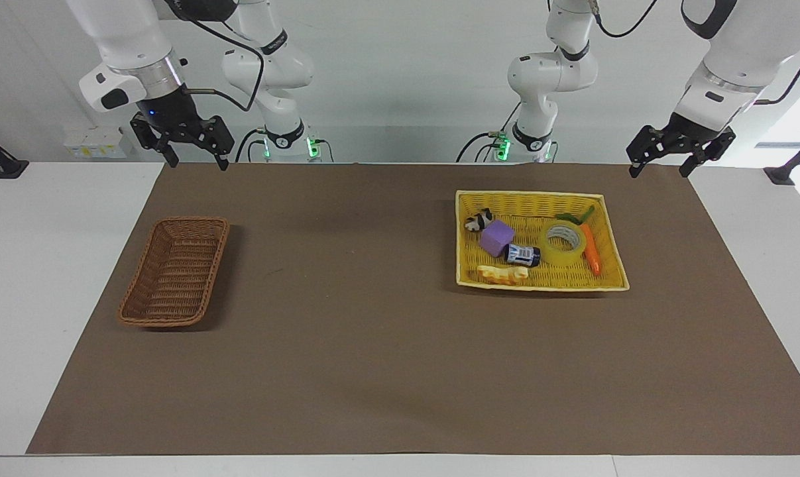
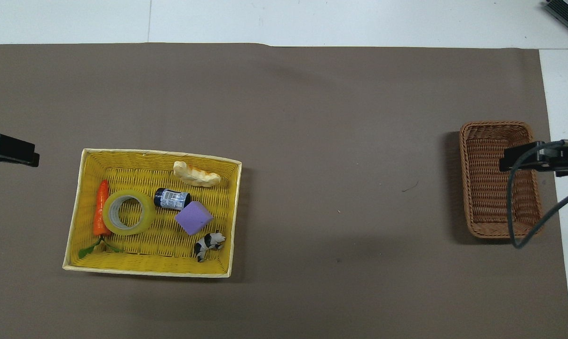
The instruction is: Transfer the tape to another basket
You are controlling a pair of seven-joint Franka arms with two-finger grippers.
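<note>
Facing view: the tape (image 1: pixel 563 243) lies flat in the yellow basket (image 1: pixel 542 285), touching a carrot (image 1: pixel 592 250), with a bottle (image 1: pixel 523 254), purple block (image 1: pixel 496 237) and panda (image 1: pixel 479 220). The brown basket (image 1: pixel 174 278) holds nothing. My left gripper (image 1: pixel 660 169) and right gripper (image 1: pixel 196 161) hang spread above the mat's (image 1: pixel 373 364) edge.

On my brown mat (image 1: pixel 373 344), right of centre in the facing view, I see my yellow tray (image 1: pixel 467 281). Inside it lie an orange toy carrot (image 1: pixel 591 250) along its right wall, a purple block (image 1: pixel 496 238), a small dark jar (image 1: pixel 523 254) on its side, a black-and-white toy animal (image 1: pixel 479 220) at upper left, and a pale yellow ridged piece (image 1: pixel 502 273) along the bottom wall.
</note>
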